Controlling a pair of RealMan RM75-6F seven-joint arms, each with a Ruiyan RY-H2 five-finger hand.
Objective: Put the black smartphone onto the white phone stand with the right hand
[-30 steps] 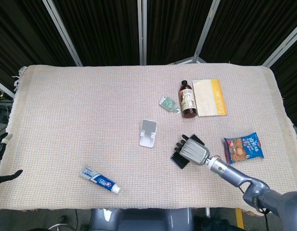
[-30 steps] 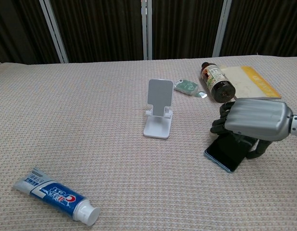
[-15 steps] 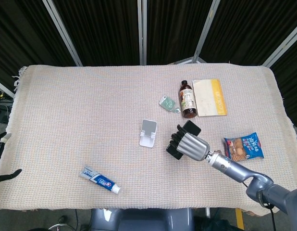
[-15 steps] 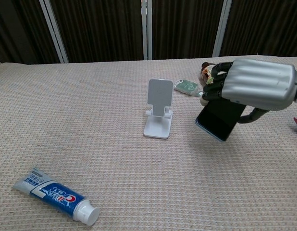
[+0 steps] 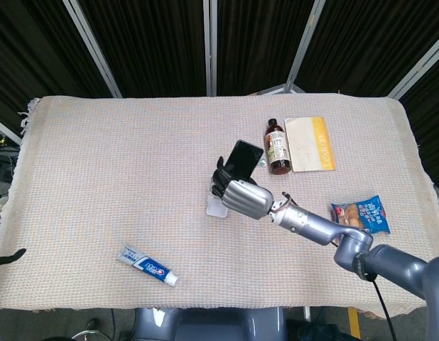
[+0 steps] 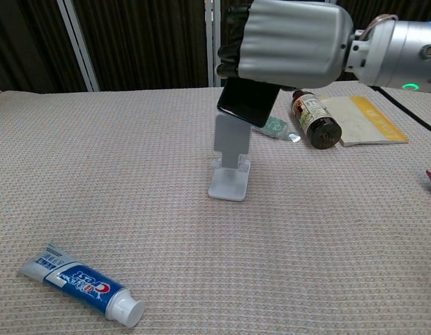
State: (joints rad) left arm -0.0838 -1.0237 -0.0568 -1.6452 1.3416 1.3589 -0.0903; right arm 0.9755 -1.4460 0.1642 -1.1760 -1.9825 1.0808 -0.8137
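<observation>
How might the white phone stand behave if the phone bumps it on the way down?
The white phone stand looks thin and light, so it would probably slide on the woven cloth. Its tall upright back over a small base suggests it could tip backward. It appears rigid, unlikely to flex.

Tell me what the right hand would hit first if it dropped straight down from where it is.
Probably the white phone stand: the right hand holds the black phone just above its backrest, though depth is uncertain.
</observation>
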